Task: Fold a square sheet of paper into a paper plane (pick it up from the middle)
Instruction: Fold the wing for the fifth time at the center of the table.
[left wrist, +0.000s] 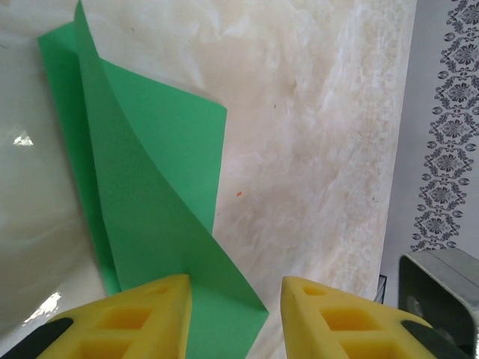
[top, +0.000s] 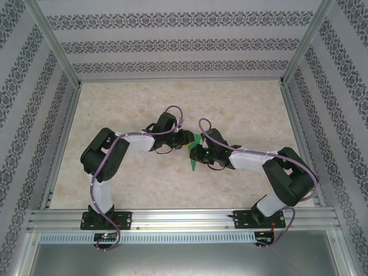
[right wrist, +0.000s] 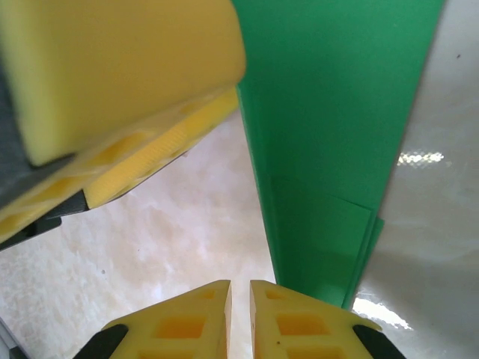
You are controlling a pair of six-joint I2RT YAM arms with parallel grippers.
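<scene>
Desk: At the middle of the surface point(left wrist: 314, 112), where is the green paper point(left wrist: 142, 187)?
Field: Lying there partly folded, one flap lifted; left gripper point(left wrist: 236, 284) fingers spread astride its corner; right gripper point(right wrist: 239, 288) fingers almost pressed together beside its edge, pinching nothing.

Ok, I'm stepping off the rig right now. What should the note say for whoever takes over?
Left gripper: open, with the near corner of the green sheet between its fingers, not clamped.
Right gripper: almost shut, nothing seen between its fingers, the sheet's edge just beside them.
Sheet: mid-table, between both grippers.
Done: first folds are in, layers overlap, one flap stands up.
Left: press the flap flat, then form the nose and wings. No plane shape yet.
</scene>
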